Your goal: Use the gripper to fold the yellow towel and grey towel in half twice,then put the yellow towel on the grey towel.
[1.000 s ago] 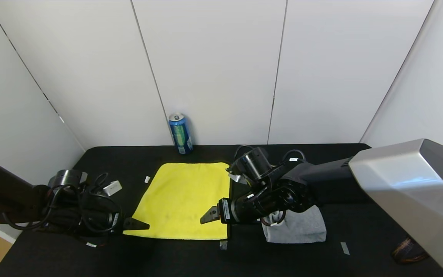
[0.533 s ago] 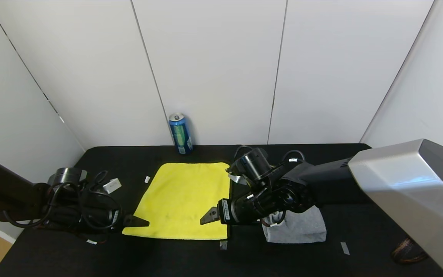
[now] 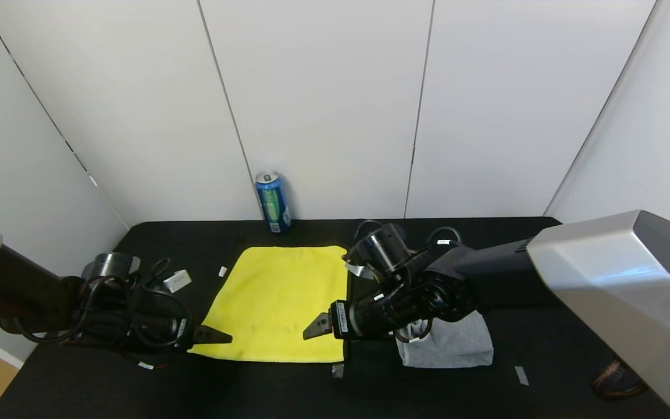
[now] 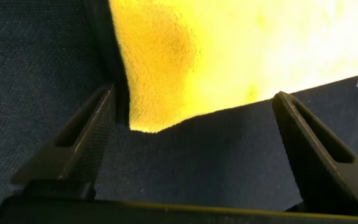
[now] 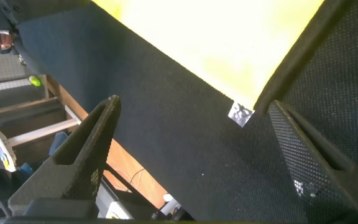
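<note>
Grey towel [image 3: 457,346]: far part hidden under right arm [image 3: 474,267], only near portion shows; fold count, border band unreadable. Right gripper [image 3: 312,327]: only one fingertip shows in head view. Yellow towel [image 3: 277,302]: cut off by frame edges in both wrist views. Dark object at table's 5 o'clock [image 3: 617,375]: half behind arm housing, unidentifiable. Can [image 3: 273,201] label: too small to read.

Bare table [image 3: 288,390] lies in front of the yellow towel [image 3: 277,302]. 1 can [image 3: 273,201] stands behind it. The right gripper [image 3: 315,327] hangs over its right edge, blocking the grey towel [image 3: 457,346].
</note>
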Action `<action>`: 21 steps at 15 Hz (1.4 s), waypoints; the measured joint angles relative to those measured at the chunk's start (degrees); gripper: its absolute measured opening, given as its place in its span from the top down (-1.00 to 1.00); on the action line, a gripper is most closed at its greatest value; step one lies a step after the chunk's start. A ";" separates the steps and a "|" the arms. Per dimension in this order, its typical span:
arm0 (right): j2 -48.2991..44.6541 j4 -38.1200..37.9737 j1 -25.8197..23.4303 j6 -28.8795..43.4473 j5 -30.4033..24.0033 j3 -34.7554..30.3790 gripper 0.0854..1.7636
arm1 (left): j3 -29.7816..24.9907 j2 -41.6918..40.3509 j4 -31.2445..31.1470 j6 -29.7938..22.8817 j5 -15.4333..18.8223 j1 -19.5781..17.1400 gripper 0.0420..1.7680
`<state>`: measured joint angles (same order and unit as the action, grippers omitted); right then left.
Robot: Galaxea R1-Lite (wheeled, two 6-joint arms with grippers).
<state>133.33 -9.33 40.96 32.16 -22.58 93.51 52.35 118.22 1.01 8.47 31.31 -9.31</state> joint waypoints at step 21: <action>0.13 -0.11 0.16 -0.02 0.05 -0.27 -0.94 | -0.41 -0.59 0.10 -0.13 -0.02 0.20 0.92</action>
<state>133.46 -9.44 41.12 32.13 -22.53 93.25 51.93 117.64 1.11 8.34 31.28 -9.12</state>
